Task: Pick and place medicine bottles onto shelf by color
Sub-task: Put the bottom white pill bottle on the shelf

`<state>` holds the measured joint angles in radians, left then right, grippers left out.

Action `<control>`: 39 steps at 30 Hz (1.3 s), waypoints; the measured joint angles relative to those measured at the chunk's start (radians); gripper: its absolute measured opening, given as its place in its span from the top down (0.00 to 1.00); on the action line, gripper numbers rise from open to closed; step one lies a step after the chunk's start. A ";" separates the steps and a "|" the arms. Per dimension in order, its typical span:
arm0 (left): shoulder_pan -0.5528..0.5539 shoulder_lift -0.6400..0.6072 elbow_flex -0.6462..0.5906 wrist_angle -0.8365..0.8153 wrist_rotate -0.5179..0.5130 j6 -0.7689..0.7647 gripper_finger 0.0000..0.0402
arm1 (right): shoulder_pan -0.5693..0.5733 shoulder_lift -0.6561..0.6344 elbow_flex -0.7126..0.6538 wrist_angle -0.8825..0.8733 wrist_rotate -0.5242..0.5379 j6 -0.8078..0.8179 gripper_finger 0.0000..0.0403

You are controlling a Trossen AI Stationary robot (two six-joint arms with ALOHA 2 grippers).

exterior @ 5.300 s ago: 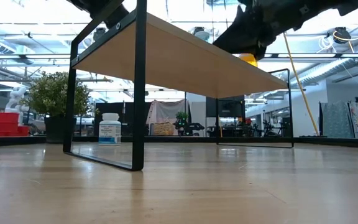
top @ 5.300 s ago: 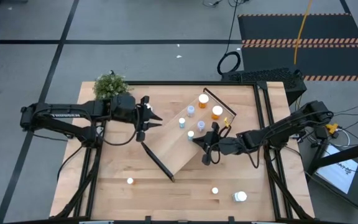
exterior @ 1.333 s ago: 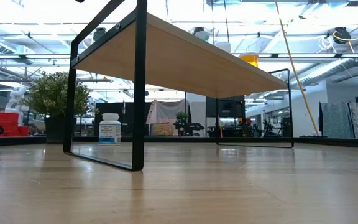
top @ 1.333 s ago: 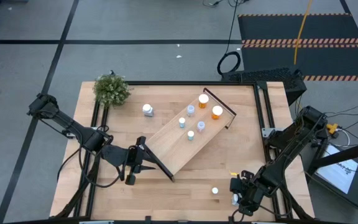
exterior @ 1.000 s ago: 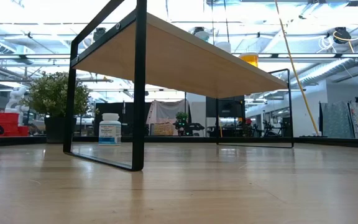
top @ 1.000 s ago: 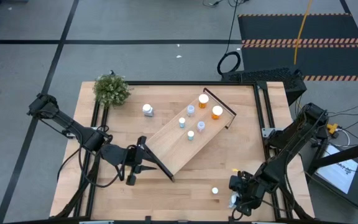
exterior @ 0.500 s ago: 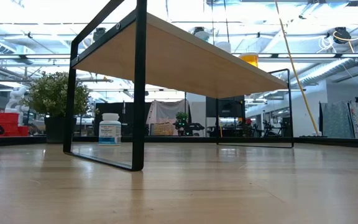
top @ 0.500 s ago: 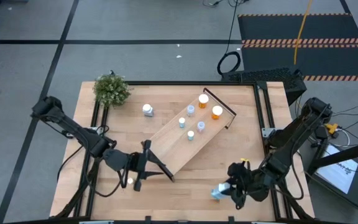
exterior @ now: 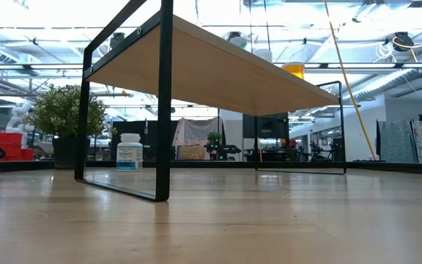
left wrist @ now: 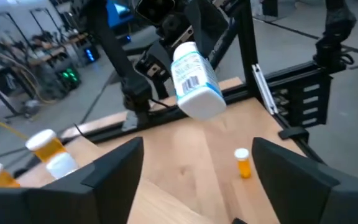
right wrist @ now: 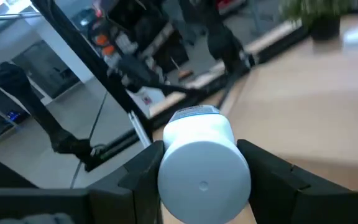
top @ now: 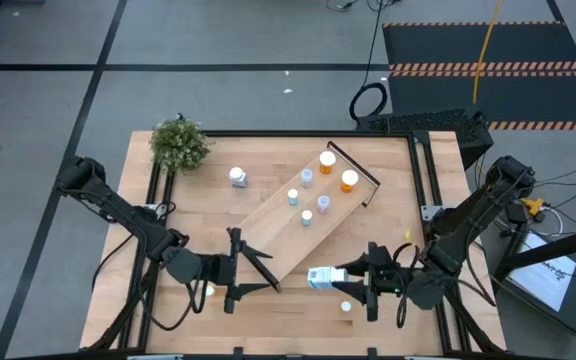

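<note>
Lifted: one white bottle [top: 319,277]; six shelved.

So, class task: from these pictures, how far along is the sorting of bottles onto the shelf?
Done: six small bottles stand on the shelf, among them an orange one and a pale blue one. In hand: the right tool holds a large white bottle above the table. Left: a white bottle near the plant, a small bottle near the front edge, another by the open left tool.

Green plant [top: 179,143] at table [top: 388,210] far-left corner
</note>
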<state>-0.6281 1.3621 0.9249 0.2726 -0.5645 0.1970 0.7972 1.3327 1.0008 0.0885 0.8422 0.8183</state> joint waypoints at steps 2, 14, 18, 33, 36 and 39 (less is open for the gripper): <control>-0.013 0.000 0.000 0.022 -0.022 0.034 0.21 | -0.020 0.000 0.000 0.035 -0.005 -0.055 0.54; -0.049 0.117 0.110 0.101 -0.235 0.395 0.01 | -0.137 0.001 0.000 0.216 -0.008 -0.308 0.54; -0.037 0.200 0.195 0.093 -0.384 0.514 0.01 | -0.165 0.001 0.000 0.244 -0.009 -0.357 0.54; 0.038 0.301 0.307 -0.008 -0.503 0.646 0.02 | -0.242 0.051 0.000 0.306 -0.102 -0.354 0.54; 0.048 0.301 0.307 -0.009 -0.504 0.636 0.02 | -0.253 0.064 0.000 0.335 -0.137 -0.359 0.54; 0.047 0.301 0.307 -0.015 -0.505 0.651 0.02 | -0.259 0.080 0.000 0.361 -0.143 -0.363 0.54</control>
<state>-0.5812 1.6630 1.2324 0.2577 -1.0695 0.8478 0.5381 1.4125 1.0008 0.4499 0.6991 0.4555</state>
